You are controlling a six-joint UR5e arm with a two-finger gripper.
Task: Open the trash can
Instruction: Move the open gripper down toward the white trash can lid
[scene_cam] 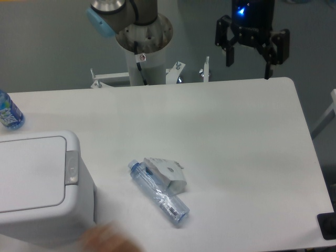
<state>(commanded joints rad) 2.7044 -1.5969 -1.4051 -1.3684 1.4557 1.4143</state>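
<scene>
A blurred, skin-toned shape (107, 239) fills the bottom edge, too smeared to identify, just in front of the trash can (37, 184), which sits at the table's eight o'clock corner with its flat lid panel down and its grey latch (72, 168) on the right side. The gripper (249, 64) hangs at one o'clock, above the table's far edge, its two black fingers spread apart and holding nothing. Well apart from it, near the centre of the white table (236, 136), a clear plastic bottle (159, 193) lies on its side, touching a small white-grey carton (167, 172). A blue-labelled bottle (9, 111) stands at the nine o'clock edge, beyond the bin.
</scene>
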